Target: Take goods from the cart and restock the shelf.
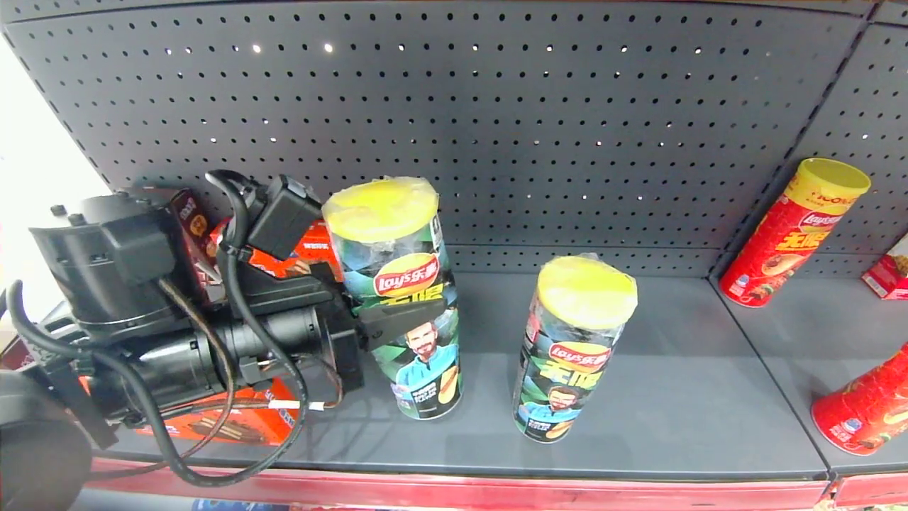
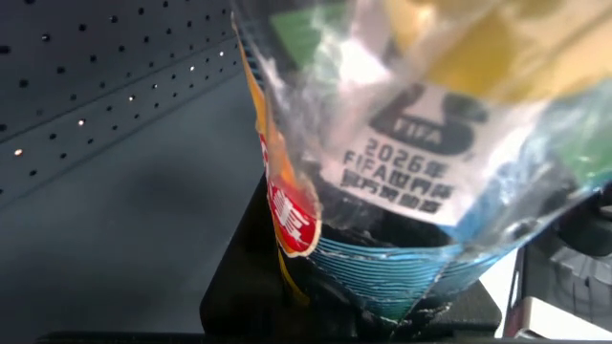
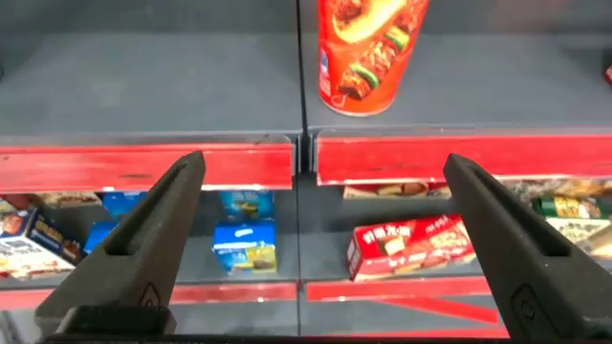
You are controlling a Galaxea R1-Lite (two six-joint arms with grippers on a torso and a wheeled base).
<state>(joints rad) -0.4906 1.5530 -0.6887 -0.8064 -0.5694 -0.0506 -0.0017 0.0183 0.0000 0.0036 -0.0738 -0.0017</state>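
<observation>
From the head view, your left gripper (image 1: 397,316) is pinching a can (image 1: 406,280) across the middle of its body. The can is upright at the left of the shelf (image 1: 681,383), and its base is held above the deck. A second can (image 1: 571,355) stands apart to its right, nearer the front edge. Orange boxes (image 1: 234,419) lie behind and beneath the arm. Farther right, a red can (image 1: 791,238) stands upright near the pegboard (image 1: 496,128).

In the left wrist view the held can is close up, wrapped in loose, crinkled film (image 2: 430,143), with a dark finger (image 2: 249,287) pressed against its side.

In the right wrist view your right gripper (image 3: 325,248) has its fingers spread wide with nothing between them. It faces the shelf's red front rail (image 3: 239,167), and a red can (image 3: 368,53) stands upright on the deck beyond.

Expect the can to be light and stiff, a thin tube that would probably dent under a hard squeeze. The film looks slippery and may shift under the pads. Being tall and narrow, the can will tip easily, so keep your hold at mid-body, squarely across it, and let go only once the base sits flat.
</observation>
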